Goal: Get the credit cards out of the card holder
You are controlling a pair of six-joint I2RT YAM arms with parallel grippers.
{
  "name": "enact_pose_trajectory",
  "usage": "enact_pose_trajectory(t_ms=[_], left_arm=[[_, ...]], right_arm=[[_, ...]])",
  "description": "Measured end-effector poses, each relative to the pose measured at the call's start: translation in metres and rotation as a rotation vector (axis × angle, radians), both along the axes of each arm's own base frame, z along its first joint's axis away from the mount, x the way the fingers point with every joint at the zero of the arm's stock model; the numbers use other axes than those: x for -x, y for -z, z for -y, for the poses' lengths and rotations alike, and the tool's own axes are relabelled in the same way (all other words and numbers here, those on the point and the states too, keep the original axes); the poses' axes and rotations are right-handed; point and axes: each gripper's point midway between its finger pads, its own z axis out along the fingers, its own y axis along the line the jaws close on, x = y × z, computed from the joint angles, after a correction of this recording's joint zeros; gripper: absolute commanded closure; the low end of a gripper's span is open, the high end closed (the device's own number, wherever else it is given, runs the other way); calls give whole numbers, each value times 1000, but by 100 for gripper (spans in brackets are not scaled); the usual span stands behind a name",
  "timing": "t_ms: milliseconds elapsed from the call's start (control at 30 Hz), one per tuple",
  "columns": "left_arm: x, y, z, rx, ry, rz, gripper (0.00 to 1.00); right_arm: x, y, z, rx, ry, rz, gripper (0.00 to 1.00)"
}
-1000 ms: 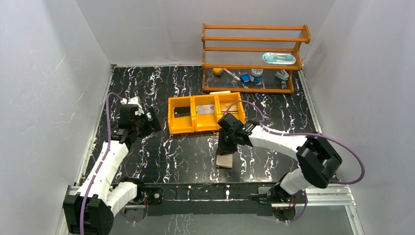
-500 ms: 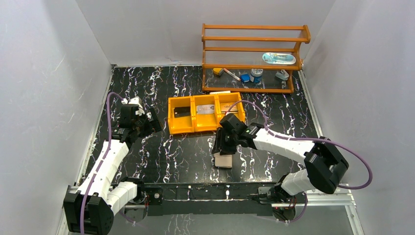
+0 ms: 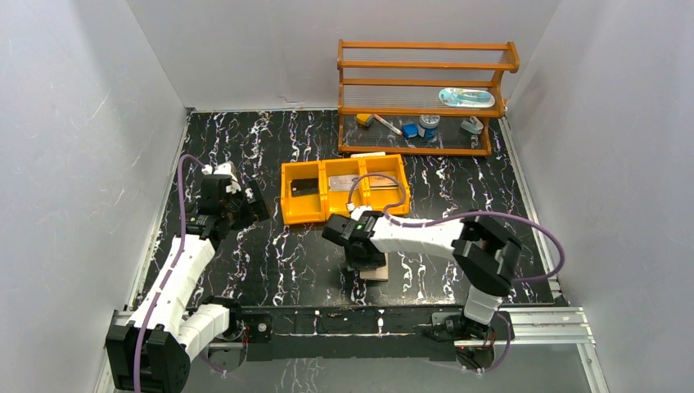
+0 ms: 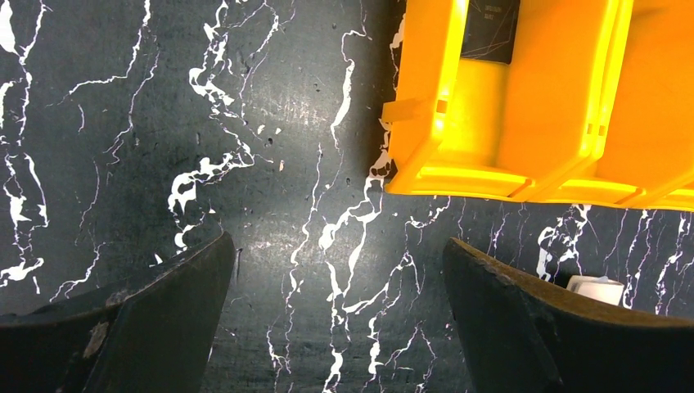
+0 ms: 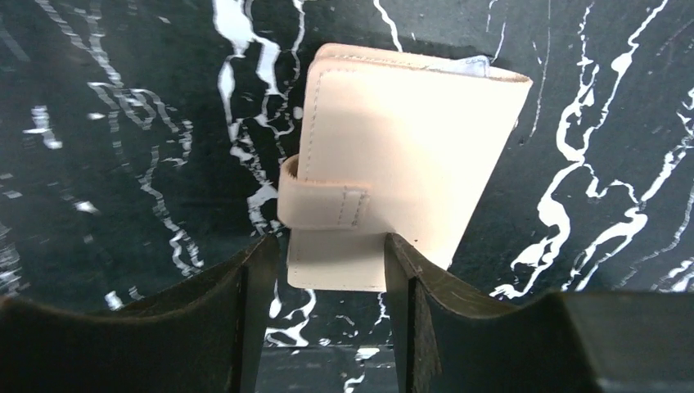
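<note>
Right gripper turned, jaws straddling closed card holder

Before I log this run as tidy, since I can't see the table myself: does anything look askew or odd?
Only the card holder: it lies closed on the table, strap side up, turned askew to the right tool, with a pale corner peeking from its far edge. Nothing looks spilled or damaged.
</note>
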Motion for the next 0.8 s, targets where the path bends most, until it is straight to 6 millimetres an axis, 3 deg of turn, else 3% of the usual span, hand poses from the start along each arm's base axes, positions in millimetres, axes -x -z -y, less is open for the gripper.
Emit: enact_pose_trajectory(t_ms=[100, 400, 533, 800], left_arm=[[0, 0, -1, -5, -5, 1, 2], [0, 0, -3, -11, -10, 2, 2], [0, 0, -3, -12, -11, 2, 2], [0, 0, -3, -12, -12, 1, 2]], right_arm=[[1, 10, 4, 88, -7, 11, 50], [1, 7, 3, 131, -11, 58, 92], [0, 1, 3, 115, -14, 68, 100], [0, -27, -17, -33, -41, 84, 100]])
